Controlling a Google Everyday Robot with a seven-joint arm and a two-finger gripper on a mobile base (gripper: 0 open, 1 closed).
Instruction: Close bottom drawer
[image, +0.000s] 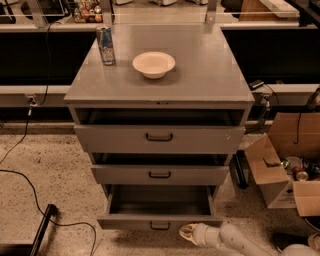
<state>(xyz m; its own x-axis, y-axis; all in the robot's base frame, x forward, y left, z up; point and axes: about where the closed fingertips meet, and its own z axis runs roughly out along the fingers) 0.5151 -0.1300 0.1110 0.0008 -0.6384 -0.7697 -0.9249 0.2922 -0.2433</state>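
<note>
The grey metal cabinet (160, 90) has three drawers, all pulled out. The bottom drawer (159, 222) is the lowest one, pulled out the farthest, its inside bare, with a short front panel and a small black bar handle (160, 227). My gripper (187, 233) is at the end of the white arm low at the right, just right of the handle and in front of the bottom drawer's front panel, near the floor.
A white bowl (153, 64) and a can (105, 45) stand on the cabinet top. An open cardboard box (285, 175) with items sits on the floor at the right. Black cables (30, 185) and a black bar (42, 230) lie at the left.
</note>
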